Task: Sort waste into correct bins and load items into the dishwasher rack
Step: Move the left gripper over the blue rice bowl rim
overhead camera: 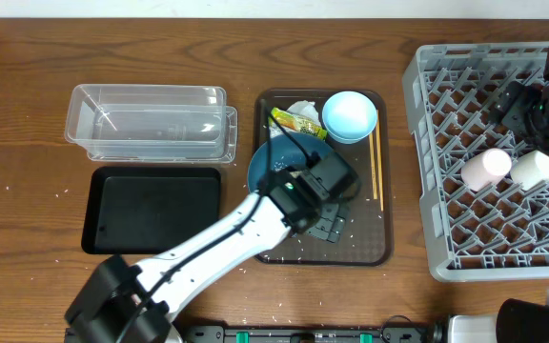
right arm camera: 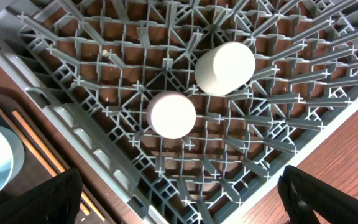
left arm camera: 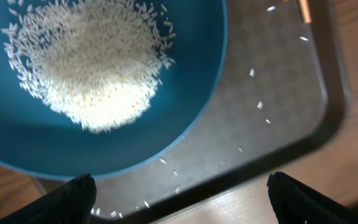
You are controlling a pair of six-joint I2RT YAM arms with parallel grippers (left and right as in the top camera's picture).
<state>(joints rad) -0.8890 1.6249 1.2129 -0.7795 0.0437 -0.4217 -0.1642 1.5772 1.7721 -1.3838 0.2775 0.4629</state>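
Observation:
The dark-blue bowl [overhead camera: 284, 155] sits on the brown serving tray [overhead camera: 370, 250] and holds a heap of white rice [left arm camera: 92, 62]. Loose grains [left arm camera: 260, 104] lie on the tray. My left gripper [overhead camera: 330, 226] [left arm camera: 179, 186] is open and empty, just in front of the bowl over the tray's front part. The snack wrapper [overhead camera: 295, 121], the tissue [overhead camera: 303, 107], the light-blue bowl [overhead camera: 350, 115] and the chopsticks [overhead camera: 377, 167] lie on the tray. The pink cup [overhead camera: 485, 169] [right arm camera: 171, 114] and the white cup [overhead camera: 535, 169] [right arm camera: 224, 68] are in the grey rack [overhead camera: 427, 143]. My right gripper [overhead camera: 527, 105] [right arm camera: 179, 186] is open above the rack.
The clear tub [overhead camera: 151, 122] stands at the back left, with the black tray [overhead camera: 151, 208] in front of it. Both are left of the serving tray. A few rice grains are scattered on the wooden table around the black tray.

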